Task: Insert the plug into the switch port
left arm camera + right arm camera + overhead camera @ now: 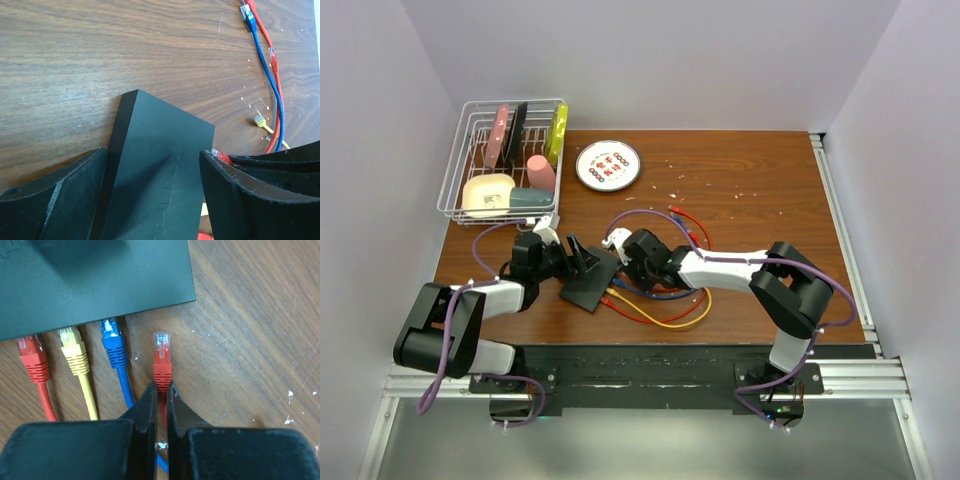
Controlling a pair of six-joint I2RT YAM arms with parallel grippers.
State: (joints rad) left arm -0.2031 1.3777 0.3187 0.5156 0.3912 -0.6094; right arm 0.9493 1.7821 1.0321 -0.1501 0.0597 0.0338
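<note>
The left fingers (578,258) and right fingers (630,265) close in on the switch (590,285) from either side in the top view. The left ones are over its left part and the right ones sit just right of it. Loose cables (665,318) trail over the table (760,200) further right of the switch.

From the left wrist, the left fingers (70,200) stand wide, one along each long side of the switch (160,165). Their pads are at its sides or very nearly so, and I cannot tell whether they pinch it yet. I'd want them firmly clamped before anything pushes on the switch, or it will skate across the wood.

From the right wrist, the right fingers (147,407) are clenched on the tail of the plug (161,347), where boot meets cable. The plug lies on the table just short of the switch's (100,280) port edge, near that edge's right end. It sits just right of the blue plug (111,335), with a yellow plug (70,337) and another red plug (30,346) further left along the edge. The ports themselves are hidden.

Held that far back, the plug could tip or buckle. Square it to the edge, keep it level, then ease it straight in beside the blue one.
</note>
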